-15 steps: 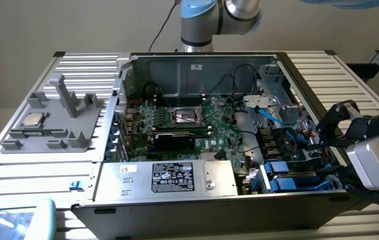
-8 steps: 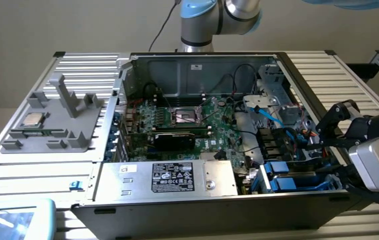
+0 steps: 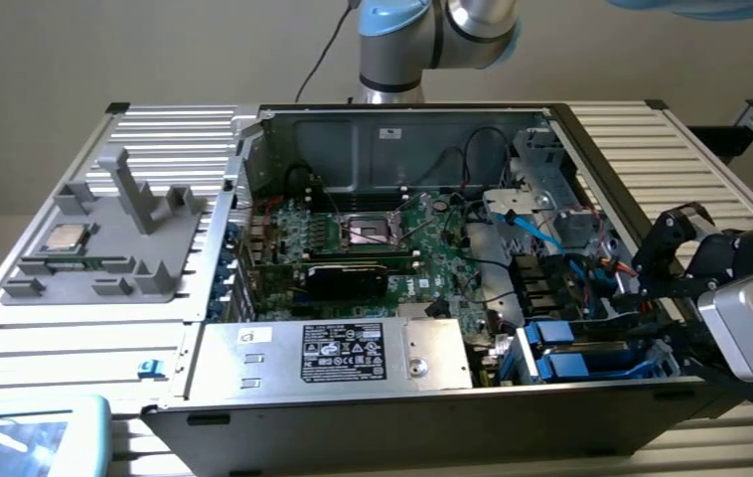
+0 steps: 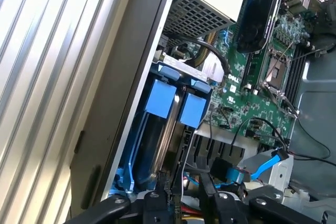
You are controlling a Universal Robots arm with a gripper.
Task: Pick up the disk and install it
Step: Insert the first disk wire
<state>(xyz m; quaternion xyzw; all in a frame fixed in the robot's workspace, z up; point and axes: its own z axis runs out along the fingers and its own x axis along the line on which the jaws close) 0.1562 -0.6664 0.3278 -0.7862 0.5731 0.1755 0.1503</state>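
The disk point(image 4: 160, 100), in its bright blue frame, stands on edge in the drive bay at the front corner of the open computer case point(image 3: 350, 422). In the exterior view the disk point(image 3: 551, 336) is at the case's lower right. A second blue-tabbed carrier point(image 4: 192, 111) sits right beside it. My gripper point(image 3: 645, 293) hovers at the case's right wall, just outside the bay, and touches neither carrier. In the wrist view the gripper point(image 4: 184, 203) has its black fingers point(image 4: 156, 203) apart, with only cables visible between them.
The motherboard point(image 3: 376, 238) with its open processor socket fills the case floor. A silver power supply box point(image 3: 337, 353) with a black label lies at the front. Blue and black cables point(image 3: 542, 234) cross near the bay. A grey fixture point(image 3: 111, 238) holding a processor chip stands at the exterior view's left.
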